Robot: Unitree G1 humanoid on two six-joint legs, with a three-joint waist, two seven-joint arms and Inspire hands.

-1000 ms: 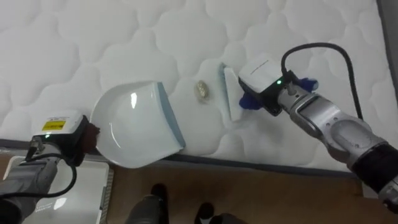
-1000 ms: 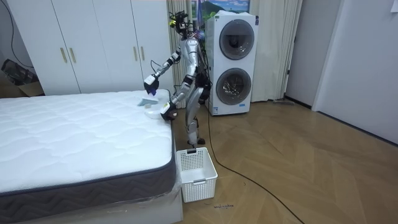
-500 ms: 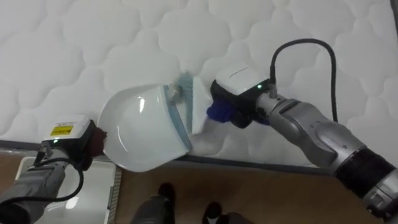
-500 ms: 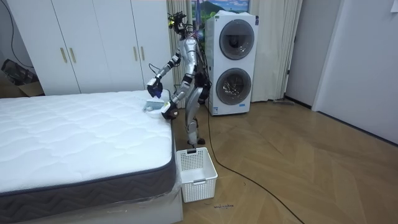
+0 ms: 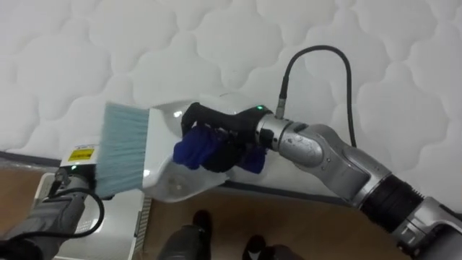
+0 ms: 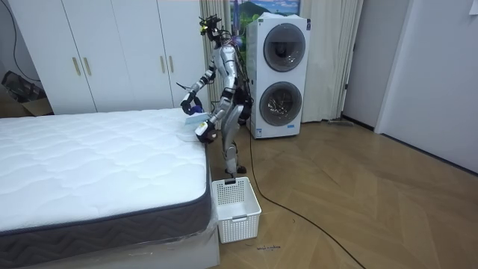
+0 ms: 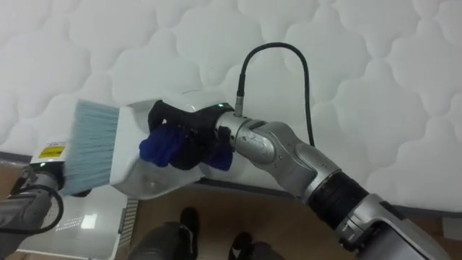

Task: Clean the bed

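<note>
The right hand (image 5: 216, 141), dark and reaching in over the bed (image 5: 216, 43), is clenched round the blue handle of a brush (image 5: 123, 148). The brush's pale blue bristles fan out to the left, past the bed's edge. Under the hand and brush lies a white dustpan (image 5: 173, 180). It straddles that edge, part on the quilted mattress and part out over the floor. The brush and hand cover its inside, so whatever it holds cannot be made out. The left hand (image 5: 72, 177) sits just off the bed's edge, tucked behind the bristles. Its fingers are hidden, so its grip cannot be told. A yellow label on its back carries print too small to read. Below it, on the floor against the bed, is a white slotted thing (image 5: 126, 220), possibly a bin, with its contents out of sight. In the room view the robot stands at the bed's far corner, leaning slightly toward it. Two stacked washers (image 6: 280, 75) stand behind it, away from the bed. A white basket (image 6: 236, 208) sits on the wood floor by the bed's near corner.
</note>
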